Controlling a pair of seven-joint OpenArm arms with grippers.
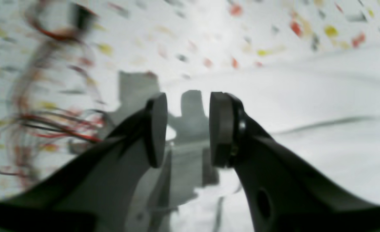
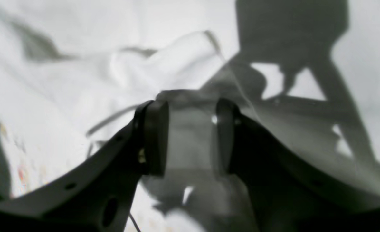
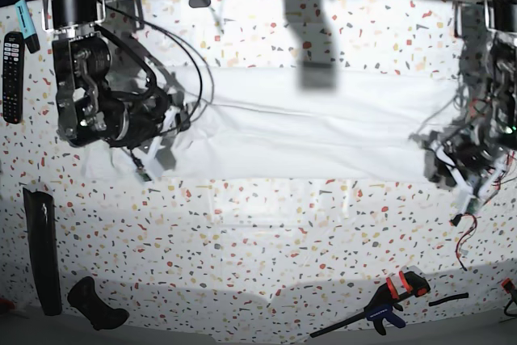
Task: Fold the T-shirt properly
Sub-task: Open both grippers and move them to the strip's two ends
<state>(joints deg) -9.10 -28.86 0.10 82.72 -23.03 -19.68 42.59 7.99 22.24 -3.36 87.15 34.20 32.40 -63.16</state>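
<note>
Stretching across the far half of the speckled bench (image 3: 266, 240), the T-shirt (image 3: 315, 139) lies as a long white band, already folded lengthwise by the look of it, its long axis running side to side between the two arms. That axis is what the next move turns on: each short end sits at one arm, so either end could be carried inward along the band toward the middle.

On the base view's left, the right end effector (image 3: 157, 147) hangs at the shirt's rumpled end, over or just touching the cloth; its wrist view shows the pads apart with nothing between them and bunched white fabric (image 2: 164, 64) just ahead. On the base view's right, the left end effector (image 3: 452, 171) hovers at the opposite end near the cloth's edge, pads likewise spread and empty, the shirt (image 1: 306, 96) lying ahead and to one side. Neither arm looks clearly nearer.

A remote (image 3: 12, 66) and a clamp (image 3: 388, 300) lie well apart from the shirt.
</note>
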